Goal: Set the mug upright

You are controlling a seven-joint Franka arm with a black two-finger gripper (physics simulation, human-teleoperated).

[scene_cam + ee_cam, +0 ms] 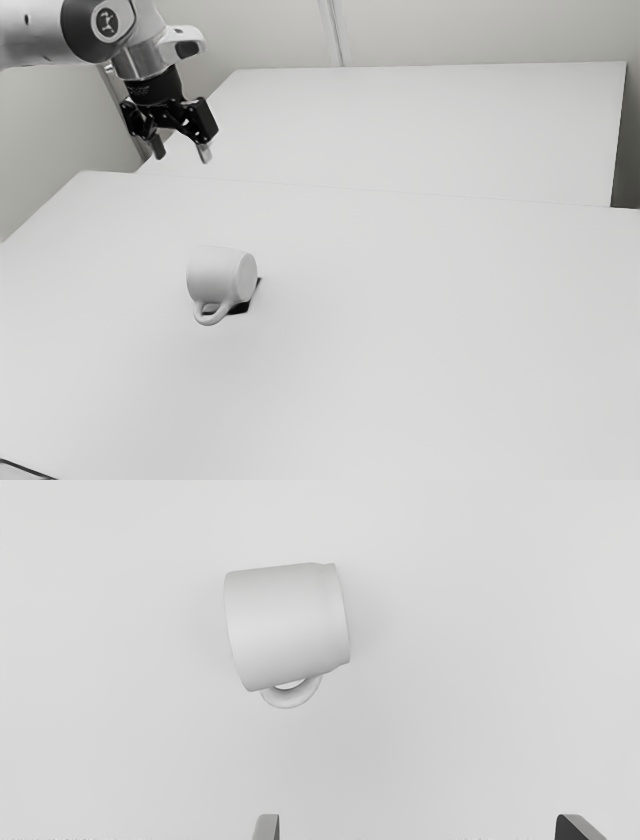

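Black gripper [181, 153] nearest, raised at the exterior view's upper left. Empty, with a wide gap between the fingers [268, 827]. Below and well apart from them: white mug [220, 274], on its side on the white table [430, 340]. Handle [290, 700] out toward the exterior view's bottom edge; base apparently toward the exterior view's right. Dark patch [240, 308] at the mug's underside, perhaps shadow. Farther back, a second pale surface [400, 125], then wall [480, 30].

Step in hand, by judgement: approach for a grasp, with uprighting outstanding. Next, seems to call for a descent with fingers spread, a firm hold across the body, a slight lift, then a quarter turn to bring the base down. Likely to roll if nudged off-centre. Mind the handle; set the base flat before release.
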